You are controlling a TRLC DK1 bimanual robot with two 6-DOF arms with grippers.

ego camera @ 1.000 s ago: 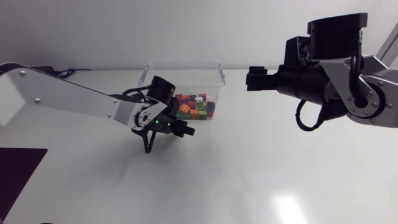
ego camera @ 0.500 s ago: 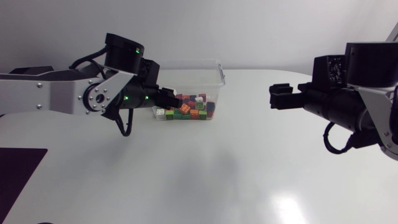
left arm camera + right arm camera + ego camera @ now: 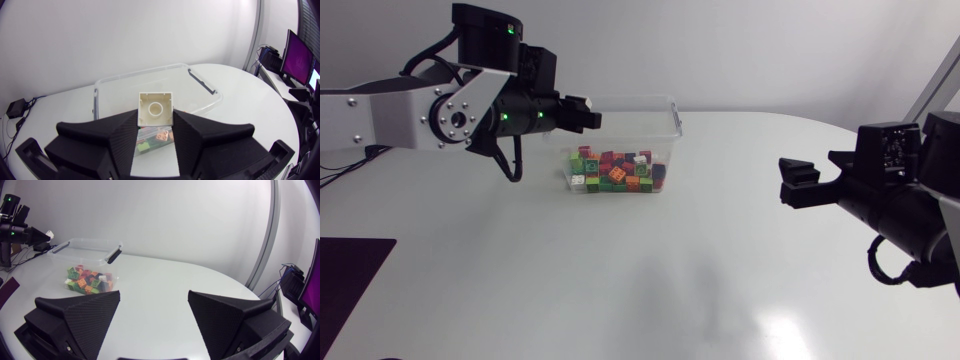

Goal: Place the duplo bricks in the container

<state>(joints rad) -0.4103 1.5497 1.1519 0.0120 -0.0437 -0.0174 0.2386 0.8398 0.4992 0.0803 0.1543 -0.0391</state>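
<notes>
Hovering at the container [image 3: 672, 108] rim, left gripper [image 3: 586, 112] clamps a cream brick [image 3: 155, 106]; pile lies just below. Right gripper [image 3: 154, 297] spread, well apart.

1. My left arm [image 3: 390, 115] comes in from the left and is held up roughly level, wrist aimed toward the middle.
2. The left gripper [image 3: 586, 112] is clamped on a cream brick [image 3: 155, 107], one finger on each side.
3. My right arm [image 3: 910, 215] sits lower, coming in from the right. The right gripper [image 3: 798, 183] points left with its fingers spread wide.
</notes>
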